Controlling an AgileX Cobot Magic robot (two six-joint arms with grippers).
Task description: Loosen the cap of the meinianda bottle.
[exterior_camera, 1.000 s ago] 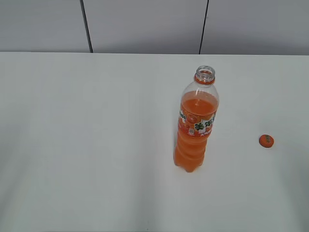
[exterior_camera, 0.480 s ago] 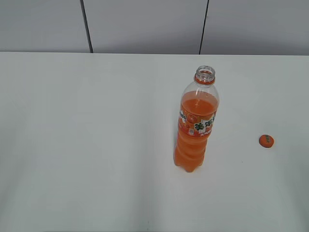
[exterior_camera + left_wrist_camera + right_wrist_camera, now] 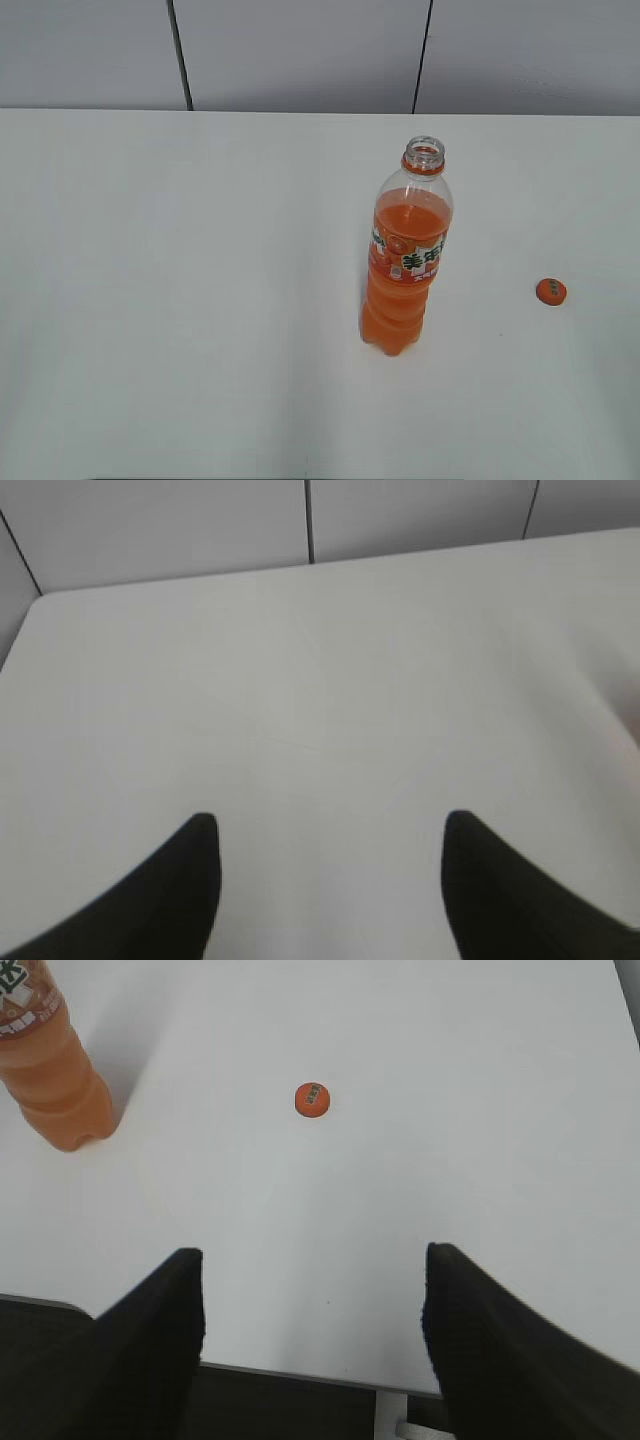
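Observation:
The meinianda bottle (image 3: 405, 262) stands upright on the white table, right of centre, its mouth open with no cap on it. Its lower body also shows at the top left of the right wrist view (image 3: 50, 1070). The small orange cap (image 3: 551, 291) lies flat on the table to the right of the bottle, apart from it; it also shows in the right wrist view (image 3: 312, 1099). My right gripper (image 3: 315, 1265) is open and empty over the table's near edge, well short of the cap. My left gripper (image 3: 325, 830) is open and empty above bare table. Neither gripper shows in the exterior view.
The white table (image 3: 200, 300) ends at a grey panelled wall (image 3: 300, 50) at the back. Its near edge (image 3: 300, 1372) shows in the right wrist view, with dark floor below.

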